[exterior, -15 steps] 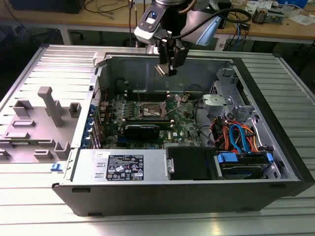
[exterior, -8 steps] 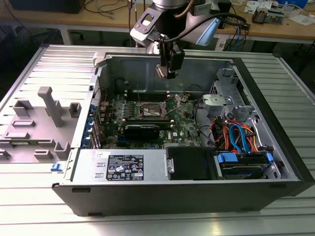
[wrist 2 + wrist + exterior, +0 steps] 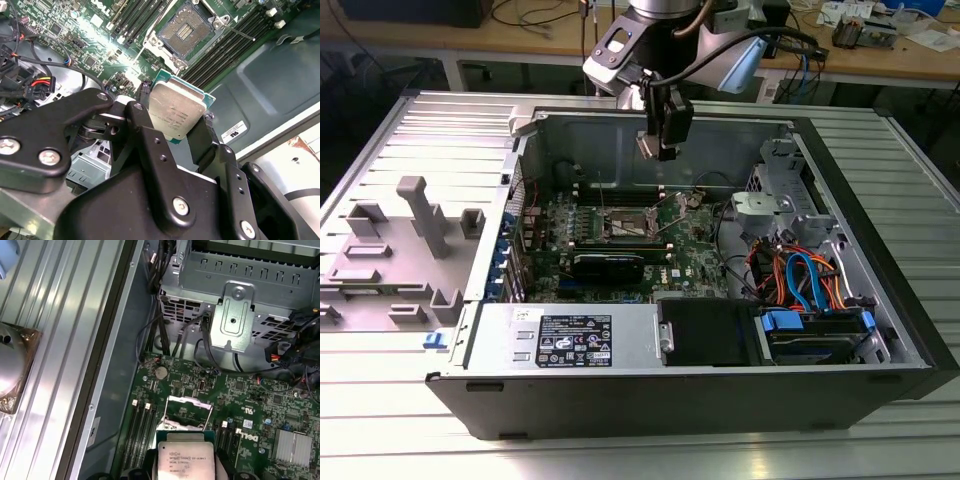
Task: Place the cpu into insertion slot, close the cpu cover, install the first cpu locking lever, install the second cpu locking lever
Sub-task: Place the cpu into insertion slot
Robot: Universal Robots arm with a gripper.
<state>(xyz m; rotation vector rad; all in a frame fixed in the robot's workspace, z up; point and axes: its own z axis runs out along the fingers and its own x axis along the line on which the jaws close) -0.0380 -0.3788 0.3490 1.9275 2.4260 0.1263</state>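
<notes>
My gripper (image 3: 660,138) hangs over the open computer case, near its back wall, and is shut on the cpu (image 3: 175,112), a small square chip with a dull grey top and a green edge. In both wrist views the black fingers (image 3: 145,127) clamp the chip by two opposite edges, cpu (image 3: 184,462). Below and apart from it lies the insertion slot (image 3: 186,31), a dark open square on the green circuit board (image 3: 695,250), insertion slot (image 3: 625,228). The silvery cpu cover (image 3: 190,401) stands raised at the socket's edge.
Long black memory slots (image 3: 227,44) flank the socket. A large black card (image 3: 608,265) lies in front of it. A metal drive cage (image 3: 770,195) and coloured cables (image 3: 800,275) fill the exterior view's right. Grey fixtures (image 3: 420,215) stand outside the case on the left.
</notes>
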